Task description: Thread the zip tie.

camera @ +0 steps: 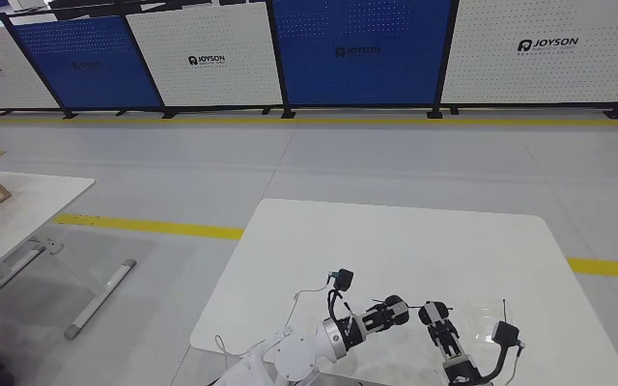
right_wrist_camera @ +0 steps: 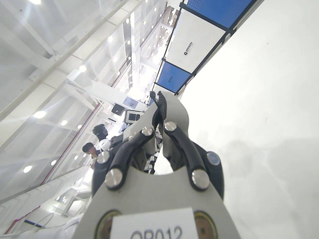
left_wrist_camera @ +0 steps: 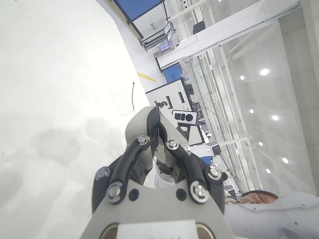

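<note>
the left fingers point(left_wrist_camera: 142, 123) are pressed together, with a dark sliver at their tips that is too small to identify. facing them and just apart, the right fingers point(right_wrist_camera: 174, 110) are pinching a black zip tie point(right_wrist_camera: 155, 98), whose end pokes out past their tips. a second zip tie point(left_wrist_camera: 132, 95) lies flat on the white tabletop point(camera: 386, 241), beyond the left fingers' tips and out to the right of the right fingers, apart from both.
</note>
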`<state>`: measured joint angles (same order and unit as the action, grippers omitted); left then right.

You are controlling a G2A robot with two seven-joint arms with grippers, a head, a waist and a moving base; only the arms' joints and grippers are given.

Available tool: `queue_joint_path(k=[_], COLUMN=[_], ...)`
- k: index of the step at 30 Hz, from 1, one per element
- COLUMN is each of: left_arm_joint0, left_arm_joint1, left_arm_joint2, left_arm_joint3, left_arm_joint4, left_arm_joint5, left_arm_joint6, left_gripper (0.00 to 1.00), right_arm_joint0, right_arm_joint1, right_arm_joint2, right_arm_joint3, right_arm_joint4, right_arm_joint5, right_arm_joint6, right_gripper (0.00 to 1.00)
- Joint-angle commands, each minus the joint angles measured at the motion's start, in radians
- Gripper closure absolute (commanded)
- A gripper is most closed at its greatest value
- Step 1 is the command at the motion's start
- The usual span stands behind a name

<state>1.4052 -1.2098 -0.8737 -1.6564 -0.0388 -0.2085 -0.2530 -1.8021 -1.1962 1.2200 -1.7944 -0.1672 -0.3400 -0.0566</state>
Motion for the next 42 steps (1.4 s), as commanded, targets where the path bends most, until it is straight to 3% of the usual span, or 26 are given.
queue_joint_path(k=[1,12,14,16,25,30,35,42], left_arm_joint0=[0.0,0.003,0.003,0.004,0.001,0.003,0.01,0.01], left_arm_joint1=[0.0,0.002,0.002,0.001,-0.003,-0.009,-0.011,-0.011], left_arm_joint2=[0.0,-0.002,-0.003,-0.005,-0.004,-0.012,-0.024,-0.024], left_arm_joint3=[-0.002,-0.005,-0.004,-0.003,0.003,-0.001,-0.01,-0.01], left_arm_joint4=[0.0,-0.006,-0.007,-0.011,-0.031,-0.079,-0.116,-0.116], left_arm_joint5=[-0.002,-0.01,-0.005,0.002,0.028,0.045,0.021,0.021], left_arm_joint6=[-0.003,-0.011,-0.006,0.0,0.031,0.083,0.109,0.109], left_gripper=[1.0,1.0,1.0,1.0,1.0,1.0,1.0,1.0], right_arm_joint0=[-0.001,-0.002,-0.002,-0.003,-0.009,-0.022,-0.027,-0.018], right_arm_joint1=[0.001,0.007,0.008,0.008,0.015,0.021,0.022,0.022], right_arm_joint2=[0.002,-0.006,-0.007,-0.008,-0.012,0.003,0.008,0.01], right_arm_joint3=[-0.002,-0.005,-0.006,-0.007,-0.019,-0.013,-0.008,-0.007], right_arm_joint4=[0.001,-0.007,-0.009,-0.01,-0.011,-0.003,0.0,-0.031], right_arm_joint5=[0.0,0.0,0.0,0.0,0.0,0.0,0.0,0.0], right_arm_joint6=[0.001,-0.002,-0.005,-0.009,0.001,-0.014,-0.019,-0.015], right_gripper=[1.0,1.0,0.58,0.01,0.0,0.0,0.0,0.0])
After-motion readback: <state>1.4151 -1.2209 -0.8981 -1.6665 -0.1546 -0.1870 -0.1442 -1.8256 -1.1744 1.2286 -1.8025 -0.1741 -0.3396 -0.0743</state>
